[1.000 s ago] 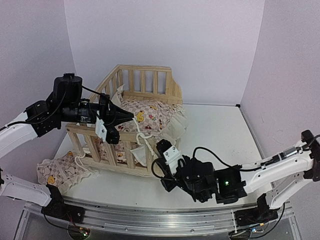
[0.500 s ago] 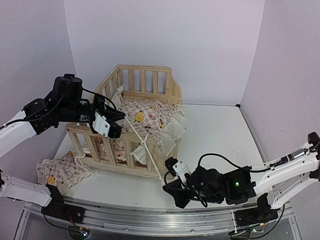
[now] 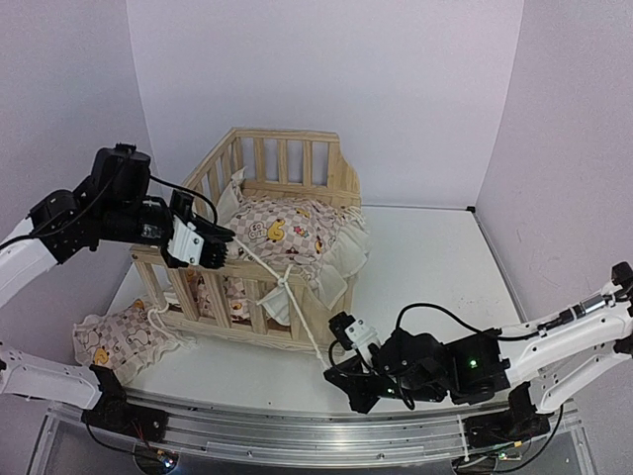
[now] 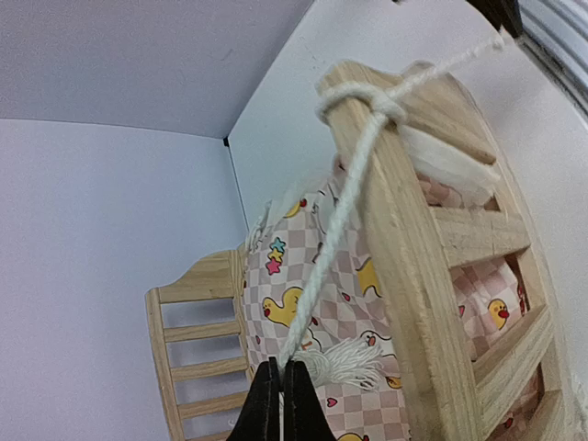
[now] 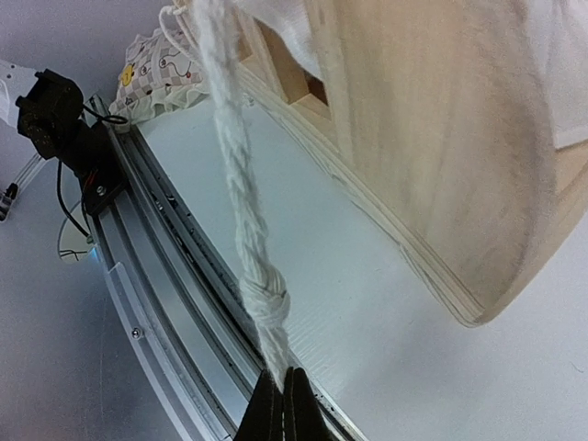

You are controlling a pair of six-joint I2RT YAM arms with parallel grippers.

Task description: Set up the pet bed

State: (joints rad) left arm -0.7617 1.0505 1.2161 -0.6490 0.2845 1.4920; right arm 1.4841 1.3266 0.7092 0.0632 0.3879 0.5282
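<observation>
The pine pet bed frame (image 3: 288, 158) stands at the back left of the table, with the checked duck cushion (image 3: 287, 228) inside it. A white tie string (image 3: 259, 259) is looped and knotted round the front rail (image 4: 413, 248). My left gripper (image 3: 227, 242) is shut on one end of the string (image 4: 335, 220), above the rail, and the cushion (image 4: 303, 303) shows behind it. My right gripper (image 3: 332, 368) is shut on the other end (image 5: 234, 175), just past its end knot (image 5: 265, 303), low over the table in front of the frame (image 5: 432, 138). The string runs taut between both.
A second ruffled checked cushion piece (image 3: 119, 336) lies on the table left of the frame's front corner, and shows in the right wrist view (image 5: 156, 60). The metal mounting rail (image 3: 297, 435) runs along the near edge. Walls close in at the left, back and right.
My right gripper has pulled away from the frame toward the near edge with the string end. My left gripper drew back left. The string has gone taut round the rail.
</observation>
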